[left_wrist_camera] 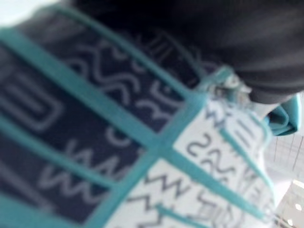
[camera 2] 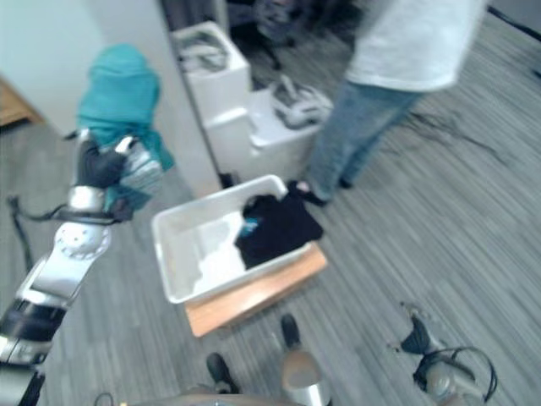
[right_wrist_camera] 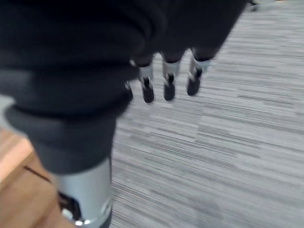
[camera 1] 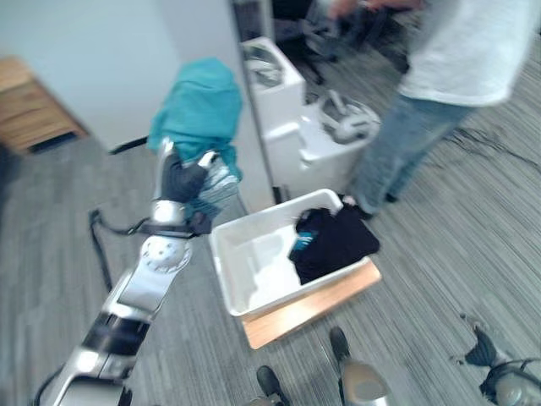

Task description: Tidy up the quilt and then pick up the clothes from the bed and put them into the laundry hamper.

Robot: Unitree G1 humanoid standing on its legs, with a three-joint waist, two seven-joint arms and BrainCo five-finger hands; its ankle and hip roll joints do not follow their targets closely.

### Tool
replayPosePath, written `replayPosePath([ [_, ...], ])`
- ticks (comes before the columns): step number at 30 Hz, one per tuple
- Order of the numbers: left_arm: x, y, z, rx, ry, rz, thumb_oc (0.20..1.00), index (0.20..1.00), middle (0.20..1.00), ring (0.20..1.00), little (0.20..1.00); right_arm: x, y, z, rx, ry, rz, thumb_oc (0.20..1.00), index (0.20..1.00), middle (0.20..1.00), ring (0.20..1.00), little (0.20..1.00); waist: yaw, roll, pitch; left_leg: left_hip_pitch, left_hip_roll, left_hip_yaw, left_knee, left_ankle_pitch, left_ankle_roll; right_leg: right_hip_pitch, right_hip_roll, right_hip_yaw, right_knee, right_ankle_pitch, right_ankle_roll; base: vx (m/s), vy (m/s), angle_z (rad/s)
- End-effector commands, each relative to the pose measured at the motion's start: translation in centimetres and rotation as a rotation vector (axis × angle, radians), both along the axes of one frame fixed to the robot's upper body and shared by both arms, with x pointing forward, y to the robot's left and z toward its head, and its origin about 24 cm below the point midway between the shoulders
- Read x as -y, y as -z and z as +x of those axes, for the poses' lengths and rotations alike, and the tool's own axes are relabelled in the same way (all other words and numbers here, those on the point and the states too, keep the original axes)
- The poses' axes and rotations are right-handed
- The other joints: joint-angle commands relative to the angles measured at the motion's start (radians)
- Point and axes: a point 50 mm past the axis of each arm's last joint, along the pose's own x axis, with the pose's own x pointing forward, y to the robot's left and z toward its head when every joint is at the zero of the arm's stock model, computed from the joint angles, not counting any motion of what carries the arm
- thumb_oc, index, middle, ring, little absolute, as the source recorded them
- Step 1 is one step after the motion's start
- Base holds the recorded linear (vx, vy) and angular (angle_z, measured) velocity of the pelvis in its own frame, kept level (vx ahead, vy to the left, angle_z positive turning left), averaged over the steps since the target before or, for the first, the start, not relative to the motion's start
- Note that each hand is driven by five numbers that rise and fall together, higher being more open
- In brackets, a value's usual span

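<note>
On my far left I see a wooden cabinet point(camera 1: 30, 101) against the pale wall, and in front of it my left arm is raised over the grey carpet point(camera 1: 456, 228). My left hand point(camera 1: 182, 182) is curled around a bundle of teal cloth point(camera 1: 199, 106), which bunches up above the fingers and hangs a little below them, held in the air beside a white partition panel point(camera 1: 254, 127). In the left wrist view the cloth point(left_wrist_camera: 142, 142) is pressed right up against the camera, showing teal bands crossing dark and white patches with squiggly marks, so it is a patterned garment. Just right of that hand, down on the floor, sits the white hamper point(camera 1: 228, 262), an open rectangular tub resting on a flat wooden board point(camera 1: 313, 309). A black garment point(camera 1: 334, 241) is draped over the tub's right side, partly inside and partly over the rim, with a small blue patch on it. Behind the hamper stand white boxes point(camera 1: 279, 85) holding some grey items. Farther right a person point(camera 1: 431, 93) in a white top and blue jeans stands on the carpet, near the hamper's far corner. My right hand point(right_wrist_camera: 166, 80) shows in its wrist view, fingers loosely extended over bare carpet and holding nothing, with a strip of wood at the edge nearby.
</note>
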Motion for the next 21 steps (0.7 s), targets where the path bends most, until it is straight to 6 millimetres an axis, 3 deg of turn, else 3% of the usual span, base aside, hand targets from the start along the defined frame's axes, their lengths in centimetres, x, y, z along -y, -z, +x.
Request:
replayPosePath([
  [1, 0.2, -2.0, 2.7, 0.045, -0.097, 0.018, 0.2, 0.2, 0.2, 0.2, 0.2, -2.2, 2.6, -0.9, -0.097, 0.038, 0.087, 1.0, 1.0, 1.0, 1.0, 1.0, -0.021, -0.025, 0.042, 0.003, 0.07, -0.032, 0.002, -0.064, -0.062, 0.003, -0.013, -0.004, -0.002, -0.151, 0.047, -0.1, -0.026, -0.24],
  [7, 0.6, -1.2, 4.4, -0.022, -0.133, 0.019, 0.2, 0.2, 0.2, 0.2, 0.2, -4.0, 5.3, -3.4, -0.247, 0.101, 0.13, 1.0, 1.0, 1.0, 1.0, 1.0, -0.03, -0.015, 0.083, -0.026, 0.066, -0.008, 0.002, -0.052, -0.061, -0.042, -0.008, 0.02, 0.003, -0.136, 0.047, -0.06, -0.001, -0.22],
  [10, -0.2, 1.8, 5.1, -0.15, -0.194, 0.019, 0.2, 0.2, 0.2, 0.2, 0.2, -4.9, 6.3, -4.5, -0.321, 0.116, 0.131, 1.0, 1.0, 1.0, 1.0, 1.0, -0.026, -0.01, 0.112, -0.04, 0.066, -0.005, 0.002, -0.041, -0.063, -0.061, -0.011, 0.018, 0.005, -0.131, 0.045, -0.04, -0.017, -0.1],
  [12, -0.4, 2.3, 5.2, -0.173, -0.206, 0.027, 0.2, 0.2, 0.2, 0.2, 0.2, -4.9, 6.3, -4.6, -0.323, 0.118, 0.129, 1.0, 1.0, 1.0, 1.0, 1.0, -0.025, -0.009, 0.115, -0.041, 0.066, -0.007, 0.002, -0.039, -0.064, -0.062, -0.011, 0.017, 0.005, -0.131, 0.044, 0.0, 0.0, 0.0],
  [13, -0.8, 3.0, 5.2, -0.205, -0.219, 0.05, 1.0, 1.0, 1.0, 1.0, 1.0, -4.9, 6.4, -4.8, -0.327, 0.122, 0.128, 1.0, 1.0, 1.0, 1.0, 1.0, -0.019, -0.008, 0.119, -0.039, 0.067, -0.014, 0.002, -0.037, -0.066, -0.056, -0.013, 0.01, 0.005, -0.132, 0.042, 0.0, 0.0, 0.0],
  [17, -1.4, 4.5, 4.9, -0.265, -0.239, 0.048, 1.0, 1.0, 1.0, 1.0, 1.0, -5.2, 6.5, -4.7, -0.316, 0.136, 0.148, 1.0, 1.0, 1.0, 1.0, 1.0, -0.007, -0.01, 0.117, -0.029, 0.07, -0.027, 0.002, -0.037, -0.068, -0.038, -0.015, -0.006, 0.003, -0.137, 0.04, 0.01, -0.015, 0.12],
  [21, -1.8, 7.7, 3.4, -0.366, -0.217, -0.208, 1.0, 1.0, 1.0, 1.0, 1.0, -5.6, 6.6, -4.5, -0.33, 0.116, 0.154, 1.0, 1.0, 1.0, 1.0, 1.0, 0.035, -0.019, 0.09, 0.01, 0.072, -0.059, 0.002, -0.048, -0.068, 0.025, -0.018, -0.039, 0.001, -0.155, 0.029, 0.04, -0.026, 0.28],
])
